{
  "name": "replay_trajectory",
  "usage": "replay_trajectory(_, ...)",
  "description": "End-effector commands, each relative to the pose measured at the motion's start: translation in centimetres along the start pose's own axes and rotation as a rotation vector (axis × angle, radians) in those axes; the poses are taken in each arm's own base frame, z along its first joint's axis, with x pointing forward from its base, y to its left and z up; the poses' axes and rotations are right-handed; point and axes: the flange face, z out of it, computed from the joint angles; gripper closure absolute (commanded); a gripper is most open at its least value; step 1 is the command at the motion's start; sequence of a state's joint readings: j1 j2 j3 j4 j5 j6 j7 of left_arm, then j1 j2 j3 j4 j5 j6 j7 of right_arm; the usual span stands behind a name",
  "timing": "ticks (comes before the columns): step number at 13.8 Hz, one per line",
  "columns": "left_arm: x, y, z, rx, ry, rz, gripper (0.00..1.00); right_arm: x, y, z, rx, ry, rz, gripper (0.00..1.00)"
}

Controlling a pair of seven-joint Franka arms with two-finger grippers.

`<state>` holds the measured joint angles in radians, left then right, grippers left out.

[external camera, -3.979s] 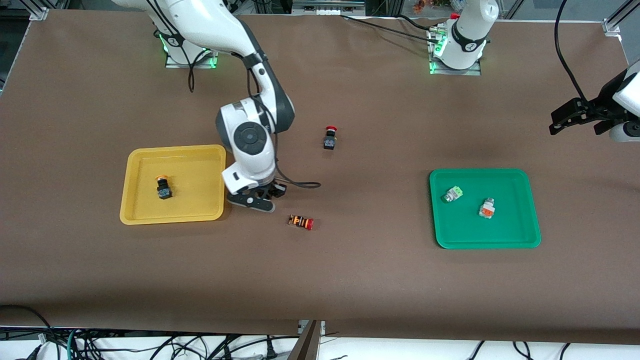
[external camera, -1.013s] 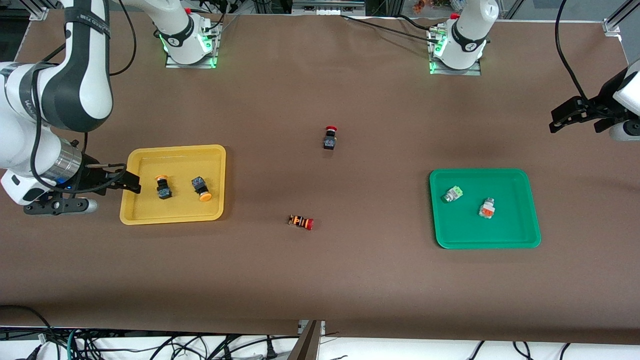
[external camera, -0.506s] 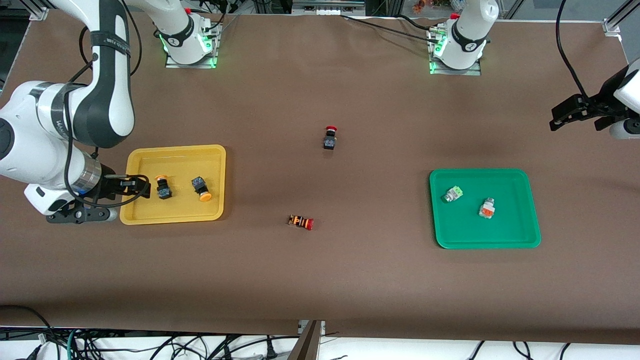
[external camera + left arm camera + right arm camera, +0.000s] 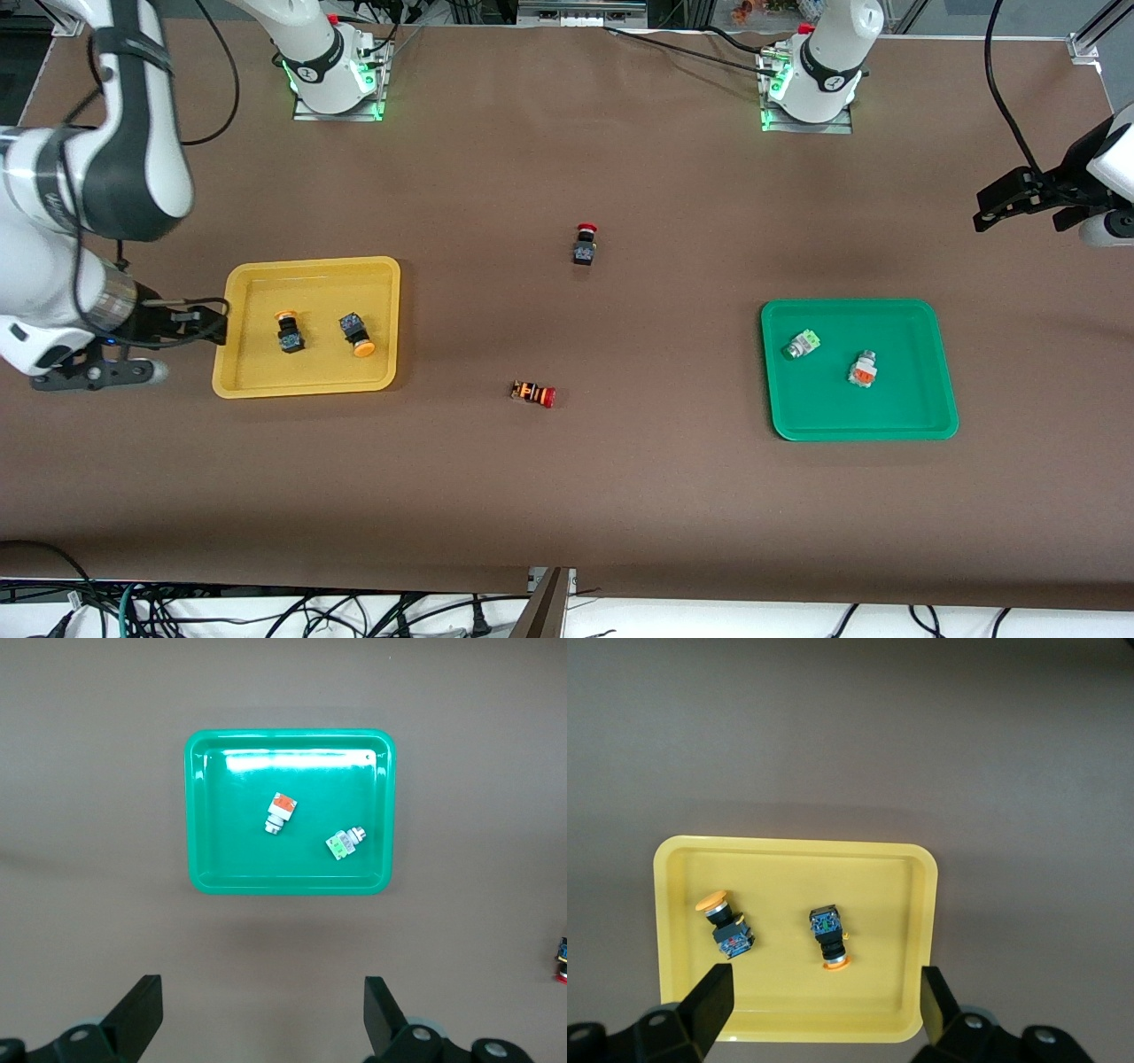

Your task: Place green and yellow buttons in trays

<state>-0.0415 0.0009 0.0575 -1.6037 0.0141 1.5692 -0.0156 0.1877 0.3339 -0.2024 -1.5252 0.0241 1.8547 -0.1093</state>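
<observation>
The yellow tray (image 4: 310, 264) holds two black-blue buttons with yellow-orange caps, one (image 4: 289, 330) beside the other (image 4: 356, 334). They also show in the right wrist view (image 4: 726, 926) (image 4: 829, 937), in that tray (image 4: 788, 870). My right gripper (image 4: 208, 323) (image 4: 826, 992) is open and empty, in the air by the tray's rim at the right arm's end. The green tray (image 4: 886, 416) (image 4: 221, 815) holds a whitish button with a light-green block (image 4: 802, 344) (image 4: 343, 842) and one with an orange block (image 4: 862, 369) (image 4: 280, 812). My left gripper (image 4: 997, 208) (image 4: 261, 997) is open and empty, and waits high at the left arm's end.
A black switch with a red mushroom cap (image 4: 585, 244) stands mid-table. A red-capped switch with an orange-striped body (image 4: 533, 392) lies nearer to the front camera, between the trays. Brown table cover lies all around the trays.
The second yellow-capped button now lies in the yellow tray. My right arm has let it go and drawn back toward the right arm's end. The left arm has not moved.
</observation>
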Motion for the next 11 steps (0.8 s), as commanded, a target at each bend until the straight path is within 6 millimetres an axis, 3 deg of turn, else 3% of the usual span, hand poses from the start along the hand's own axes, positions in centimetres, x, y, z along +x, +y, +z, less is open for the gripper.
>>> replay_trajectory(1,0.3,0.2,-0.5,0.023,-0.005,-0.001,0.0,-3.8,0.3,-4.8,0.011,0.066,0.016,0.06)
replay_trajectory(4,0.3,0.2,-0.6,0.022,-0.004,-0.001,0.0,-8.1,1.7,-9.6,0.012,0.123,0.036,0.06)
replay_trajectory(8,0.3,0.2,-0.5,0.016,-0.006,-0.001,0.0,-8.4,1.7,-13.4,0.029,0.018,0.072,0.04)
replay_trajectory(11,0.3,0.3,-0.5,0.013,-0.006,-0.001,0.0,-9.0,1.4,-13.4,0.04,-0.044,0.136,0.01)
